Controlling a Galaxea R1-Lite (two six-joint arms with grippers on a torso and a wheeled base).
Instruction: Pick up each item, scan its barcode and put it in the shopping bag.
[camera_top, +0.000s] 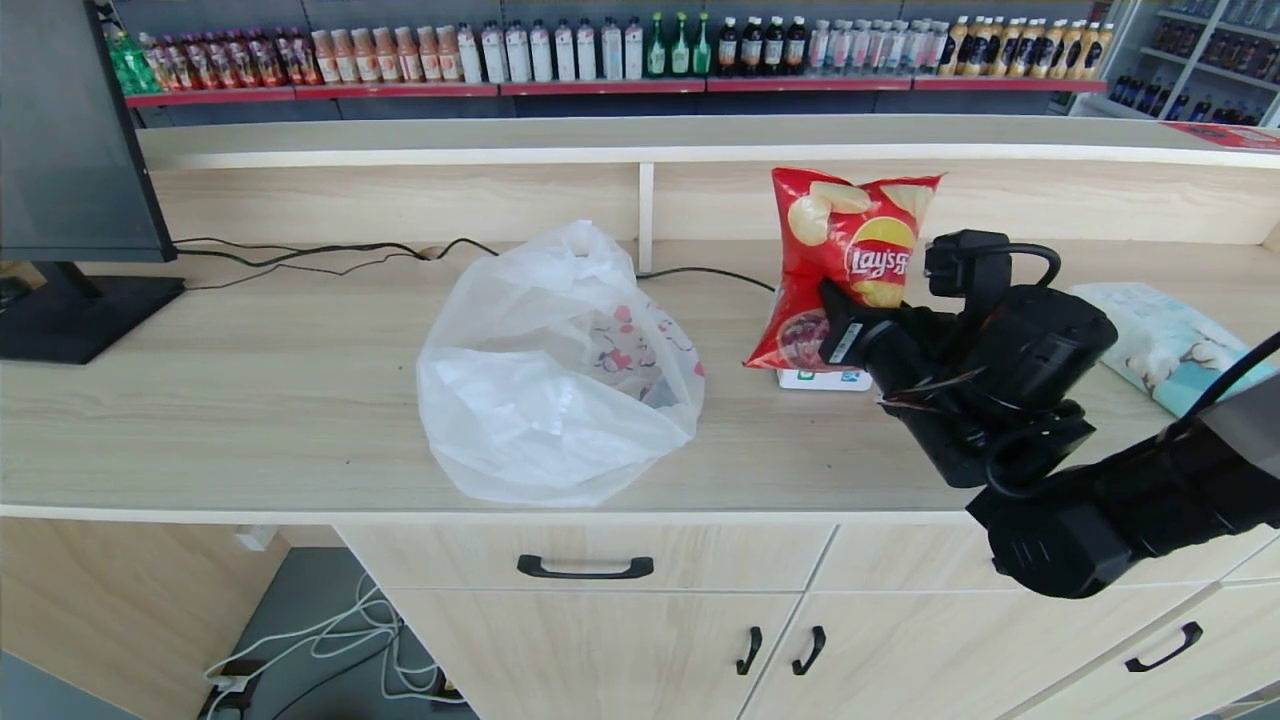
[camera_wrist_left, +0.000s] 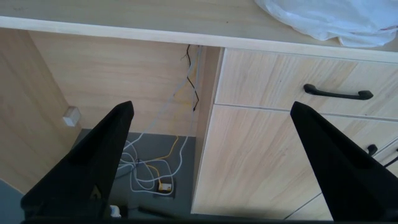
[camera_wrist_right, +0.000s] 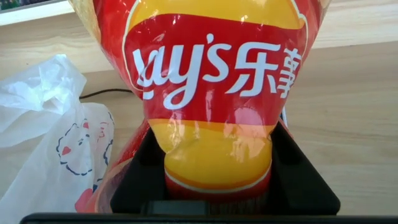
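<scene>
Right end effector (camera_top: 835, 335) clamps the chip bag (camera_top: 850, 250) over the scanner (camera_top: 822, 379); bagging it and the tissue pack (camera_top: 1165, 340) remains.

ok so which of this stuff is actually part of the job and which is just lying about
job: chip bag in the right gripper, shopping bag, small white box, likely the scanner, pale blue pack, probably next
lying about: monitor, black cables, shelf bottles

Right gripper (camera_top: 828, 332) clamped on chip bag (camera_top: 850, 235), left gripper (camera_wrist_left: 212, 107) spread open
</scene>
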